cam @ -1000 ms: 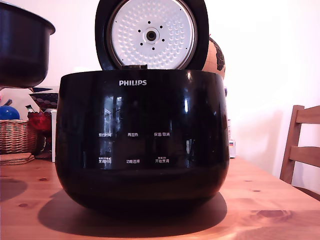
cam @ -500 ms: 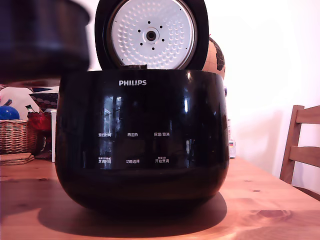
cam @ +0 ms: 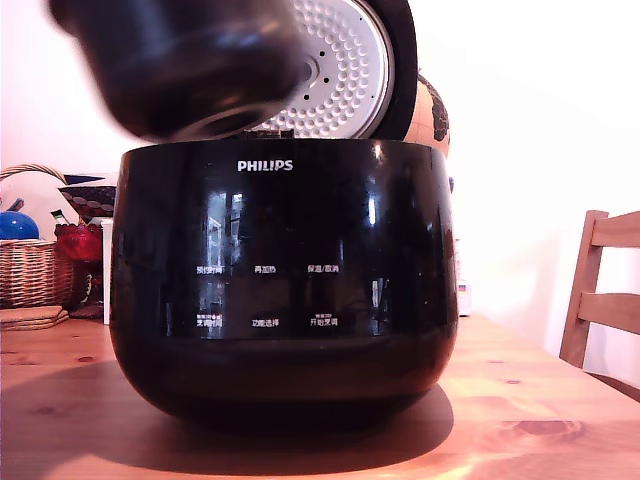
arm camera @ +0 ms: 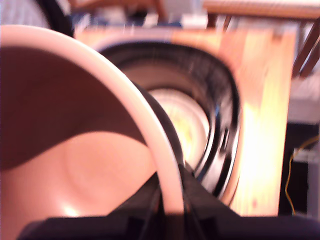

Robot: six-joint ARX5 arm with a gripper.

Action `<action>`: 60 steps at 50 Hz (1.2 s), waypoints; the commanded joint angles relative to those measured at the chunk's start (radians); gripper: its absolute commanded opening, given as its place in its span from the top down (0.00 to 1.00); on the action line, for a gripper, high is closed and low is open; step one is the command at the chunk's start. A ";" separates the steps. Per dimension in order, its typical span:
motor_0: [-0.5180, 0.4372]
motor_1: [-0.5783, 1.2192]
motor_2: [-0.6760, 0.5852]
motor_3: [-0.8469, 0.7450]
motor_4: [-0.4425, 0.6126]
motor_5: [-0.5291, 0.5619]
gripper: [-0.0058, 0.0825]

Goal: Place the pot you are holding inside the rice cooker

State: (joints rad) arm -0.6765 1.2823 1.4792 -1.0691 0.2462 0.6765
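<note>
Tool (arm camera: 170, 212) clamped on pot (cam: 185, 65) rim, pot tilted above rice cooker (cam: 284, 280).

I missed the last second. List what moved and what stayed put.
The pot travelled from the exterior view's left edge rightward and now hangs tilted above the rice cooker, partly covering its open lid. The gripper clamps its rim. Cooker, lid, basket and chair stayed put.

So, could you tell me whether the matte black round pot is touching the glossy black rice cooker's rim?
Cannot tell: the exterior view shows the pot blurred, overlapping the rice cooker rim.
</note>
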 commanded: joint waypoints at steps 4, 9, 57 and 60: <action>-0.026 0.035 0.032 0.059 0.009 0.001 0.96; -0.047 0.070 0.032 0.076 0.009 0.004 0.96; -0.112 0.283 0.032 0.010 -0.027 0.008 0.96; -0.112 0.283 0.032 0.002 -0.027 0.008 0.96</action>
State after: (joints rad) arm -0.7872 1.5742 1.4906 -1.0489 0.2176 0.6876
